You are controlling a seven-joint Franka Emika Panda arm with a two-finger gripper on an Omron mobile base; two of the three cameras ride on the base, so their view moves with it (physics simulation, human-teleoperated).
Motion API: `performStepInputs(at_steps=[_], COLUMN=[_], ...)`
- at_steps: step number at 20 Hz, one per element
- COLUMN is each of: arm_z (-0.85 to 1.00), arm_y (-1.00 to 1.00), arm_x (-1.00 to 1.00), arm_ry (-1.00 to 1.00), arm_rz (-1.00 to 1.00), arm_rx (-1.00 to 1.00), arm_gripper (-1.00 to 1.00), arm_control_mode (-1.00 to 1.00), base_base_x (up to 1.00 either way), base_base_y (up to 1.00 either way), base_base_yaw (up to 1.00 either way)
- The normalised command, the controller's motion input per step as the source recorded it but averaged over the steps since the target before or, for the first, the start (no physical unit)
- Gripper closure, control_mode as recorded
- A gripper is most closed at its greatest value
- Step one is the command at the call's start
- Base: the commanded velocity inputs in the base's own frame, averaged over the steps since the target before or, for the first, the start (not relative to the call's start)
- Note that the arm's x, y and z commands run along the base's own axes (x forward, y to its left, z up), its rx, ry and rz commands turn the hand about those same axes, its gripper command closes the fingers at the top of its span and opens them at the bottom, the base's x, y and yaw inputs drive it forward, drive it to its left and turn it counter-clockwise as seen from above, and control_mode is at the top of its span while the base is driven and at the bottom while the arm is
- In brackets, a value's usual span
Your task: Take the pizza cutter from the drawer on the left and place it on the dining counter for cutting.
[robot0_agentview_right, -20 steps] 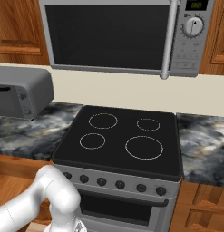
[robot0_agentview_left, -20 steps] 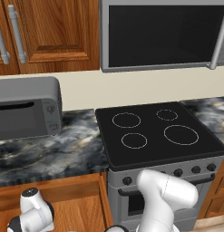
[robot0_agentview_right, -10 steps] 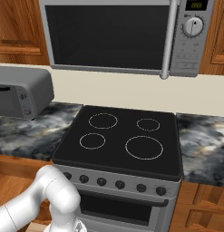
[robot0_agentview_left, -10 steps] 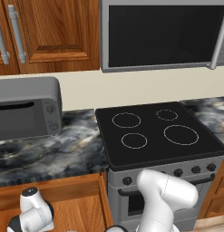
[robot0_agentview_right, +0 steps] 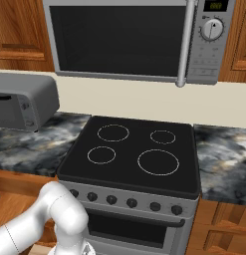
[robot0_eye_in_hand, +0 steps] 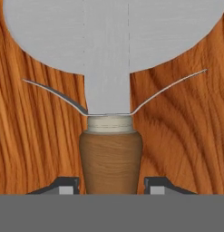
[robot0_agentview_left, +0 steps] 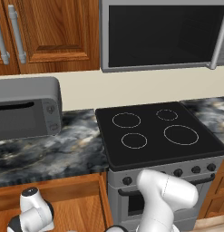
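The pizza cutter [robot0_eye_in_hand: 109, 68] lies on the wood floor of the drawer [robot0_eye_in_hand: 186, 136], and the pincer [robot0_eye_in_hand: 110, 186] has its 2 fingertips open on either side of the brown handle, not yet gripping it.

Black stove [robot0_agentview_right: 129, 154] with four ring burners stood centre, a row of dark knobs [robot0_agentview_right: 123, 201] along its grey front. Silver microwave [robot0_agentview_right: 139, 40] hung above it, dial at upper right. Grey toaster oven [robot0_agentview_right: 22, 99] sat on the marbled surface [robot0_agentview_right: 30, 147] at left. White arm [robot0_agentview_right: 45, 221] rose at lower left. Reddish-brown wooden cabinets [robot0_agentview_right: 17, 30] flanked the microwave.
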Motion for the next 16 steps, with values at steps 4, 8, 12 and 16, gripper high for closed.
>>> performStepInputs(at_steps=[4, 8, 12, 16], arm_z=[0.00, 0.00, 0.00, 0.03], arm_y=[0.00, 0.00, 0.00, 0.00], arm_x=[0.00, 0.00, 0.00, -0.02], arm_ry=[0.00, 0.00, 0.01, 0.00], arm_rz=[0.00, 0.00, 0.00, 0.00], arm_rx=[0.00, 0.00, 0.00, 0.00], arm_gripper=[1.00, 1.00, 1.00, 1.00], arm_control_mode=[-1.00, -1.00, -1.00, -1.00], base_base_x=[0.00, 0.00, 0.00, 0.00], base_base_y=[0.00, 0.00, 0.00, 0.00], base_base_yaw=[0.00, 0.00, 0.00, 0.00])
